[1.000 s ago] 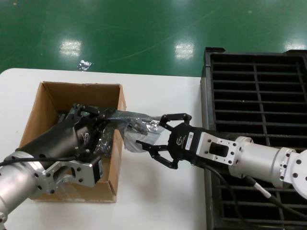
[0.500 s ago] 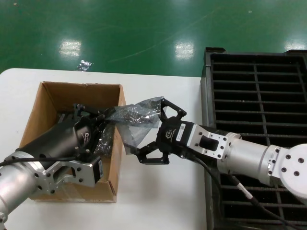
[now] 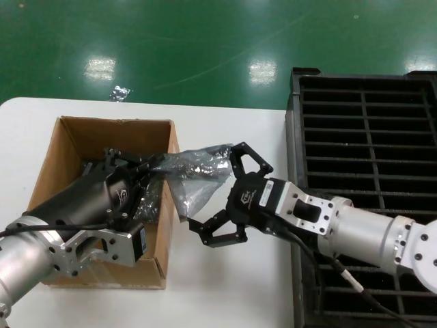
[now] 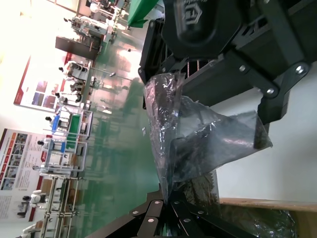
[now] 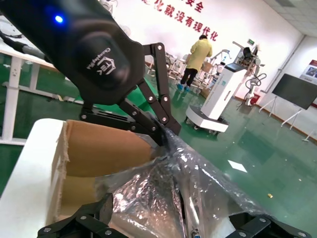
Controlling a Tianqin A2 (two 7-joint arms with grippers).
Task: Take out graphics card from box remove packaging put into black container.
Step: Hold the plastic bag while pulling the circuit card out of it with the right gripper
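The box (image 3: 102, 198) sits on the white table (image 3: 232, 287), to the robot's left of the black container (image 3: 369, 150), whose slotted rows hang partly over the table's right edge. The left gripper (image 3: 158, 166) reaches over the box's right-hand wall and is pinched on one end of the packaging (image 3: 198, 171), so that the crinkly bag is lifted above the cardboard rim and stretches out sideways toward the container. In the left wrist view the bag (image 4: 198, 139) hangs from the closed black fingertips (image 4: 166, 210), with a dark flat shape showing through the plastic; that is the graphics card (image 4: 195, 171), though its bracket and port cannot be made out. The right gripper (image 3: 229, 195) is just beside the box, over the table between box and container, with its fingers spread wide: one finger (image 3: 252, 158) sits above the free end of the bag and the other (image 3: 215, 232) below it, so the bag's end lies between them without being clamped. The right wrist view shows the silvery bag (image 5: 188, 193) right in front of that gripper, the left gripper (image 5: 166, 135) pinching its far end, and the cardboard wall (image 5: 99, 148) behind.
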